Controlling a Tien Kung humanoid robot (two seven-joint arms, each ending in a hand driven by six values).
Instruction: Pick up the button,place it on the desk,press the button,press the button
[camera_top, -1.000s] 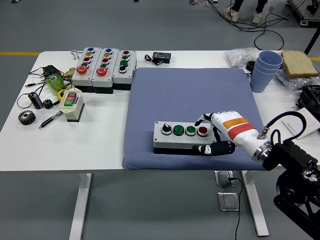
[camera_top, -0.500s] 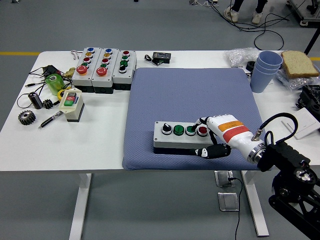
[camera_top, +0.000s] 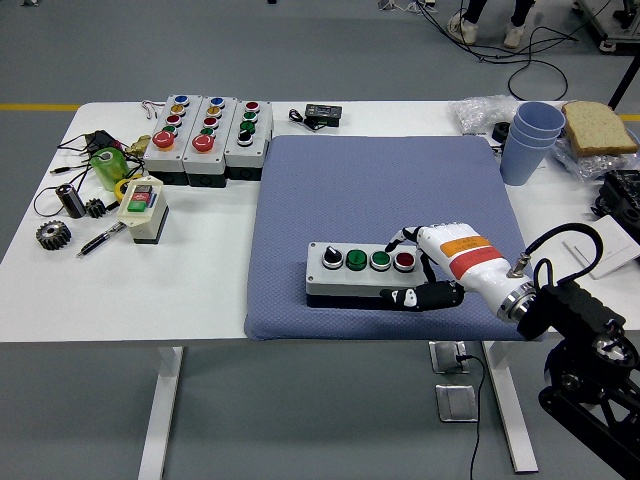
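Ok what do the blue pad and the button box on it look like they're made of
The blue pad looks like woven fabric or foam: matte, dimpled surface, soft rounded corners. The button box looks like hard moulded plastic, probably: smooth light-grey shell, darker base, glossy button caps. The right hand reaches over its end.

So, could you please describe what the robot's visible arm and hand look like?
Only the right arm shows: black, bulky links with a black cable looping over the top and a silver ring at the wrist. The right hand has a white shell with an orange label and a red band; its fingers are black with white patches.
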